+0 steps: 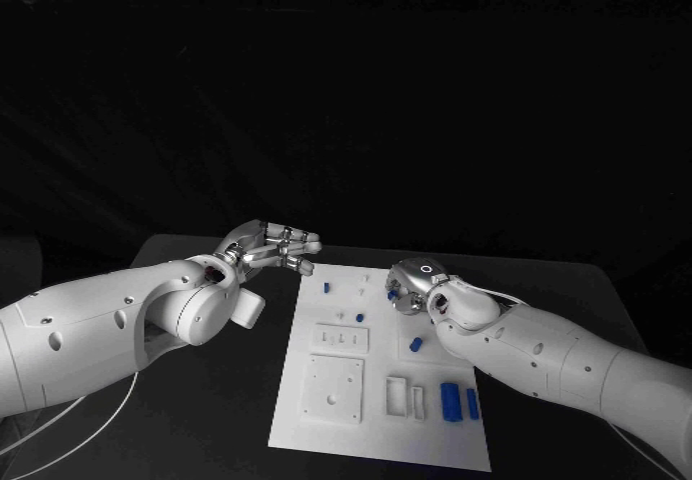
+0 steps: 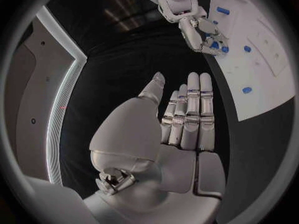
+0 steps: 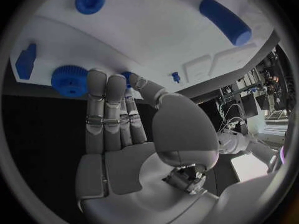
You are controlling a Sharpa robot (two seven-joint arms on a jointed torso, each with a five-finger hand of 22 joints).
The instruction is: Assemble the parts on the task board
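Observation:
The white task board lies in the middle of the table with several blue parts on it. My right hand hovers over its far end, fingers curled. Thumb and a fingertip close on a small blue part. A blue gear lies right beside those fingertips, also seen as the gear. My left hand hangs off the board's far left corner, flat, its fingers stretched out side by side, holding nothing.
On the board lie a blue knob, a blue cylinder, a blue block and a small peg. Two long blue pieces sit near white recessed blocks at the board's near end.

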